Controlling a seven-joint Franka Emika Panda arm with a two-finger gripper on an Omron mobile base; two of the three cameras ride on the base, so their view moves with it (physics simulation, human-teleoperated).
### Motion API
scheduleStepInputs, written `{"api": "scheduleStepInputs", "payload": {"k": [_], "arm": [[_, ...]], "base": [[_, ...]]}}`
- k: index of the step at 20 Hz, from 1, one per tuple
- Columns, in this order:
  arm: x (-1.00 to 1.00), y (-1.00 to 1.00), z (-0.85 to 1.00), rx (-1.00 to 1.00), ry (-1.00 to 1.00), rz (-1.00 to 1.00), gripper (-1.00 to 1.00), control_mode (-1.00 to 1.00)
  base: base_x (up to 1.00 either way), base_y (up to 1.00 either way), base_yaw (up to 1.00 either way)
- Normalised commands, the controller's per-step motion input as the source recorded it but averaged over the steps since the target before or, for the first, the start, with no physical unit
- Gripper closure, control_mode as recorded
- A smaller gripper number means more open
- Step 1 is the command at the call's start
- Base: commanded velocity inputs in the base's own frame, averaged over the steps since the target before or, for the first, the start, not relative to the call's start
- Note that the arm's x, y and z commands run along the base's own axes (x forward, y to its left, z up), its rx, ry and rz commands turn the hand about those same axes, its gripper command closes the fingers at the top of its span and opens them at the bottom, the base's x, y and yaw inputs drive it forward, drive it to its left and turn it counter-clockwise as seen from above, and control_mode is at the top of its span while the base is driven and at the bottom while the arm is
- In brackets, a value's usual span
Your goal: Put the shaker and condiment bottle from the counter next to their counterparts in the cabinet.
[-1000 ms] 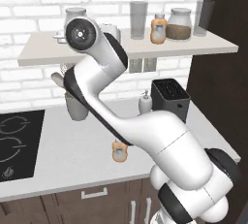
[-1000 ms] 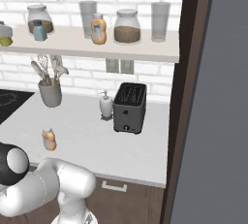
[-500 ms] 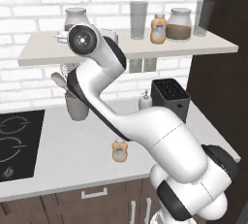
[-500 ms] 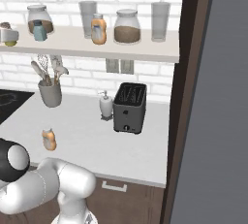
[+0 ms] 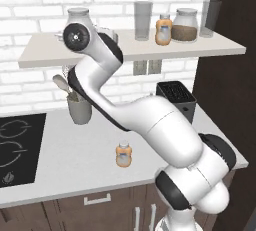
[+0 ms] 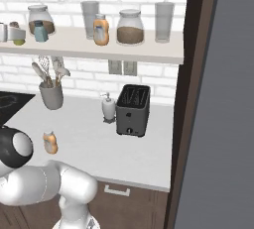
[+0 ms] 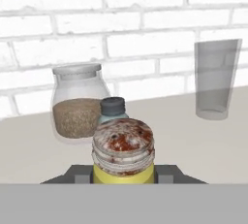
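White brick backs the pale shelf (image 6: 149,49); the hand (image 7: 123,175) pinches the shaker (image 7: 124,154) above it. The condiment bottle (image 5: 124,154) stands on the grey-white surface (image 5: 60,160).

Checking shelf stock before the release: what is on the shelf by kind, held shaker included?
Glass jars: 2
Drinking glasses: 2
Orange bottle: 1
Teal shaker: 1
Yellow-green shaker, gripped between the fingers just in front of the teal one: 1
Total: 7
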Motion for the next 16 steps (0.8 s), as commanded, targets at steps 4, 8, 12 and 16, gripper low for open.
{"api": "scheduleStepInputs", "payload": {"k": [4,8,12,16], "arm": [[0.18,0.20,-0.11,0.00,0.00,-0.03,1.00,-1.00],[0.32,0.13,-0.07,0.00,0.00,0.00,1.00,-1.00],[0.33,0.00,-0.12,0.00,0.00,0.00,1.00,-1.00],[0.16,0.00,-0.17,0.00,0.00,0.00,1.00,-1.00]], "base": [[0.00,0.00,0.00],[0.00,0.00,0.00],[0.00,0.00,0.00],[0.00,0.00,0.00]]}}
